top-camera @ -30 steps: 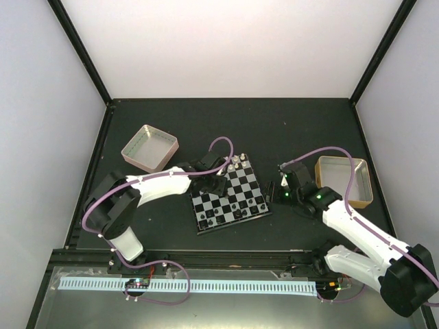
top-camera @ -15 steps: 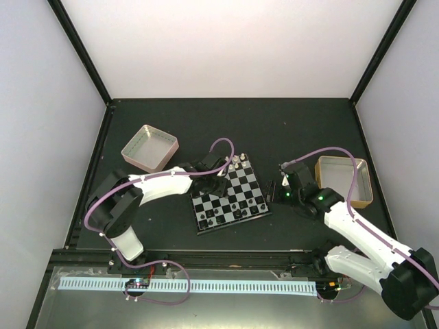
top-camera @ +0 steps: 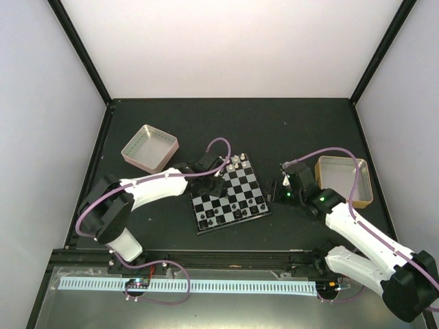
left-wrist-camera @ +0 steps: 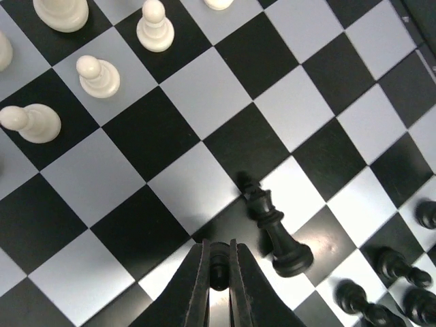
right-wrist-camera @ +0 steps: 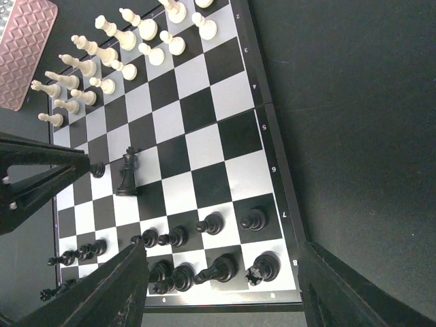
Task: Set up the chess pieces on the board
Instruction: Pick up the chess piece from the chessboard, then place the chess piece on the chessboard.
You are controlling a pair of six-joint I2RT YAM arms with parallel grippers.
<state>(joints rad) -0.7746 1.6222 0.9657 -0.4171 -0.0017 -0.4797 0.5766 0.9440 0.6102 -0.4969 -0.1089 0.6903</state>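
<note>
The board (top-camera: pixel 244 186) lies slightly turned at mid-table. White chess pieces (top-camera: pixel 237 163) line its far edge and black ones (top-camera: pixel 236 212) its near rows. My left gripper (top-camera: pixel 214 186) is over the board's left side, shut on a small black pawn (left-wrist-camera: pixel 219 267) pinched between its fingertips (left-wrist-camera: pixel 219 248). A black king (left-wrist-camera: pixel 276 228) lies on its side just right of it, alone in the middle rows (right-wrist-camera: pixel 128 174). My right gripper (top-camera: pixel 280 190) hovers beside the board's right edge, open and empty, above the black back rows (right-wrist-camera: pixel 223 252).
A pink-sided tray (top-camera: pixel 149 147) sits at the back left of the board. A tan-sided tray (top-camera: pixel 344 179) sits to the right, behind my right arm. A purple cable loops over the board's far left corner (top-camera: pixel 221 145).
My left gripper's jaws have closed onto the black pawn. The left arm has shifted slightly; the right gripper has barely moved.
</note>
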